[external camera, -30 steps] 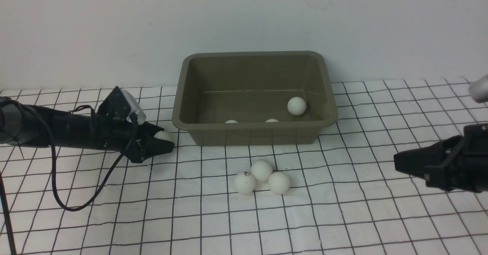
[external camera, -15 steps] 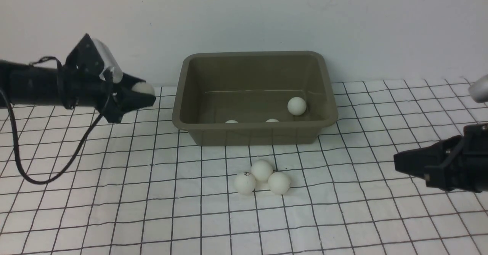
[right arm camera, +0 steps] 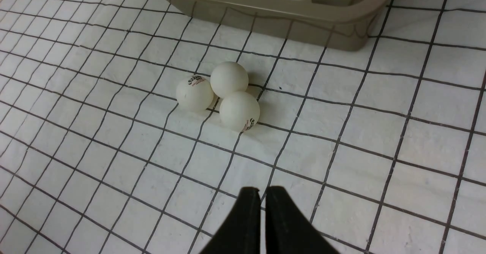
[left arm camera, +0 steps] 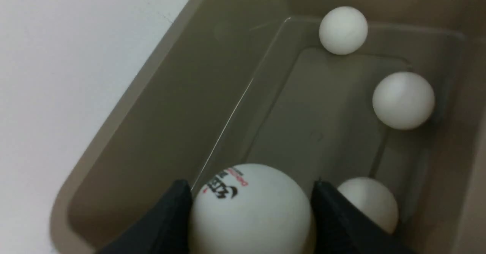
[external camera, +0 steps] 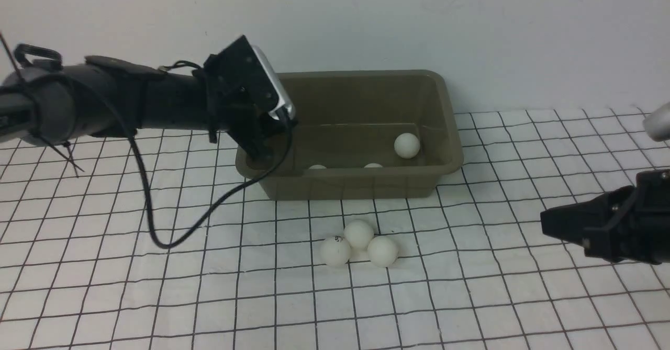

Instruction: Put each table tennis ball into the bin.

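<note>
The olive-grey bin (external camera: 350, 183) stands at the back middle, with three white table tennis balls on its floor (external camera: 406, 145) (external camera: 317, 167) (external camera: 373, 165). My left gripper (external camera: 263, 151) hangs over the bin's left end, shut on a ball with a dark logo (left arm camera: 248, 208). The left wrist view shows the bin's wall (left arm camera: 171, 94) and the three balls below (left arm camera: 343, 30) (left arm camera: 403, 100) (left arm camera: 368, 202). Three more balls lie touching on the cloth in front of the bin (external camera: 359, 233) (external camera: 335, 250) (external camera: 383, 251), and also show in the right wrist view (right arm camera: 229, 79). My right gripper (external camera: 544, 223) (right arm camera: 259, 193) is shut and empty, to their right.
A white cloth with a black grid (external camera: 471, 297) covers the table. A white wall stands right behind the bin. A black cable (external camera: 157, 235) hangs from my left arm in a loop above the cloth.
My left gripper has lifted the ball from the cloth left of the bin and carried it up and right, over the bin's left end. The right arm has not moved.
</note>
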You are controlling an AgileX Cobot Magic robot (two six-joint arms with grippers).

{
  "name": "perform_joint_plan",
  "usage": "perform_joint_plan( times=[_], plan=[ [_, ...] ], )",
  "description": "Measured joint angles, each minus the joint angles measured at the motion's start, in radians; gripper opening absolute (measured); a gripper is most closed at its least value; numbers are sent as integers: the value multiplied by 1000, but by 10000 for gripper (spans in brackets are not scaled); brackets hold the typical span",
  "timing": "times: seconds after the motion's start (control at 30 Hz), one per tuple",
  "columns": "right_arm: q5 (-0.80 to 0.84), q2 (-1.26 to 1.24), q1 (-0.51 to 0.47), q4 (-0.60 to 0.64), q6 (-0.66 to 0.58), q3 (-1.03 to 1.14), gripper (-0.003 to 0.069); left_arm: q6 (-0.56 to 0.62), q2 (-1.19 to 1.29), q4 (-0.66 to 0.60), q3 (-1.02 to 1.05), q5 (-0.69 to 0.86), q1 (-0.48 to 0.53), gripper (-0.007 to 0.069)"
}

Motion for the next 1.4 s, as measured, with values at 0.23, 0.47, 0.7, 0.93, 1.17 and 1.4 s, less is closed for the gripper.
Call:
perform_joint_plan(
  times=[0.23,0.47,0.7,0.93,1.17,1.4],
  plan=[
    [13,0,0,0,0,0,12,26,48,-167,0,-29,-39,353],
    [24,0,0,0,0,0,17,4,49,-263,0,-29,-39,504],
    [26,0,0,0,0,0,18,-77,31,-275,1,-44,-39,559],
    [20,0,29,-11,-29,-5,21,-530,-240,-132,33,-91,-16,283],
    [-120,19,239,-125,18,-86,21,-1192,-518,528,84,80,52,-2],
    [-175,153,382,-321,248,-172,21,-1619,-583,953,86,336,83,-4]
  ],
)
